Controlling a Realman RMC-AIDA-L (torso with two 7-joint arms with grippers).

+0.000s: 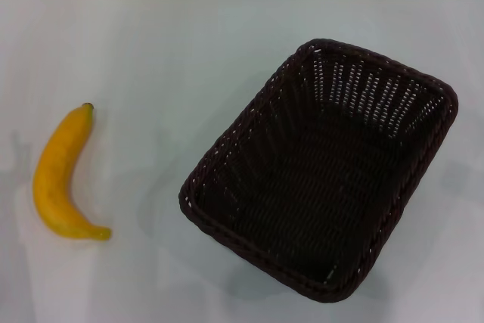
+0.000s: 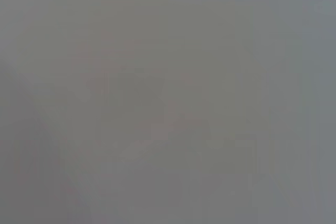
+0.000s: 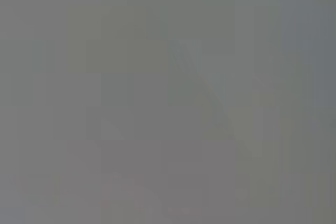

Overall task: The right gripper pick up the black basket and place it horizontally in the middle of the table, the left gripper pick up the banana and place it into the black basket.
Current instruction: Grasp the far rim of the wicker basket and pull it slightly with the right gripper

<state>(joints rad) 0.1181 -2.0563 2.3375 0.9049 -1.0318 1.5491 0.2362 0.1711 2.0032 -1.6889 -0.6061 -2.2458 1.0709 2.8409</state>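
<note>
Hands unseen, state unknown; banana (image 1: 62, 177) on table (image 1: 151, 51) left, well apart from skewed black basket (image 1: 321, 168).

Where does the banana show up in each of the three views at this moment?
Head view: the banana lies on the table at the left, apart from the black basket on the right.
Left wrist view: not in it; only plain grey.
Right wrist view: not in it; only plain grey.
Shared landmark: none; the wrist views show nothing recognisable.
</note>
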